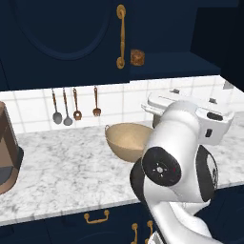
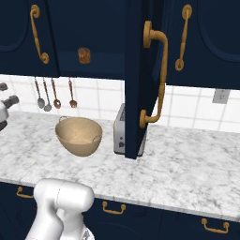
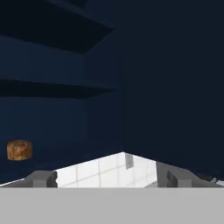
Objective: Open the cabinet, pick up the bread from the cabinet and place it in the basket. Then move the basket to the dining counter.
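The navy cabinet (image 1: 57, 43) has its right door (image 2: 137, 79) swung open toward me, and its left door is closed. Inside, on the bottom shelf near the left side, sits the small brown bread (image 1: 137, 57) (image 2: 84, 55) (image 3: 19, 150). Below it, the tan basket (image 1: 126, 140) (image 2: 78, 135) stands on the marbled worktop. My gripper (image 3: 107, 179) is open and holds nothing. It points into the dark cabinet interior, well short of the bread and to its right. Its tips show at the left edge of the right base view (image 2: 6, 93). The dining counter is out of view.
A toaster (image 2: 119, 129) stands right of the basket, partly behind the open door's lower edge. Metal utensils (image 1: 76, 107) hang on the tiled wall. A brown appliance (image 1: 7, 147) sits at the worktop's far left. Brass-handled drawers (image 2: 115, 208) run below.
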Robot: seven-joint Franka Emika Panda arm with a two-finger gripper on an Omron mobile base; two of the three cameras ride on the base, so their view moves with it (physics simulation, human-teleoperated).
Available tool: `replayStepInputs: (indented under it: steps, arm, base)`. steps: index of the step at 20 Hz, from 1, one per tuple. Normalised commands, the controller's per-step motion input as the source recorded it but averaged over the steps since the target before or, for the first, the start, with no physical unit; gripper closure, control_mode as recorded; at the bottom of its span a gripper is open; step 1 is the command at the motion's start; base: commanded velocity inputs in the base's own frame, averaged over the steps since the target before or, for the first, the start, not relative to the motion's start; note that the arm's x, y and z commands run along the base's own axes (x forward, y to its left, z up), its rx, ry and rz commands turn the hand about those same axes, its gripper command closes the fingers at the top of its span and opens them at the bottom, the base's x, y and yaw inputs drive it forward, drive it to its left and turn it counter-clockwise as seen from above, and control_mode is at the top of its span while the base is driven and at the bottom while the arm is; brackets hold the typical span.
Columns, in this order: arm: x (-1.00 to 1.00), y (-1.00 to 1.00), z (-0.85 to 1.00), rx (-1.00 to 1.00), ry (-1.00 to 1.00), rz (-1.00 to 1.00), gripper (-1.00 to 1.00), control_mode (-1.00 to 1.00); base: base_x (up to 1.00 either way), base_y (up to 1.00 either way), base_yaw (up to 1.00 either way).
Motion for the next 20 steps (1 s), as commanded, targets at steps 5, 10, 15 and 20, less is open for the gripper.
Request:
replayStepInputs:
  steps: [5, 10, 15, 20]
  arm:
    - [0.68, 0.53, 0.00, 0.13, 0.11, 0.61, -1.00, -1.00]
    - [0.71, 0.35, 0.00, 0.10, 0.07, 0.57, -1.00, -1.00]
    - [0.20, 0.54, 0.00, 0.03, 0.00, 0.46, -1.00, -1.00]
    - [0.00, 0.43, 0.00, 0.03, -0.11, 0.33, -1.00, -1.00]
  base:
    - [0.00, 0.00, 0.00]
    - [0.00, 0.00, 0.00]
    - [0.00, 0.00, 0.00]
    - [0.00, 0.00, 0.00]
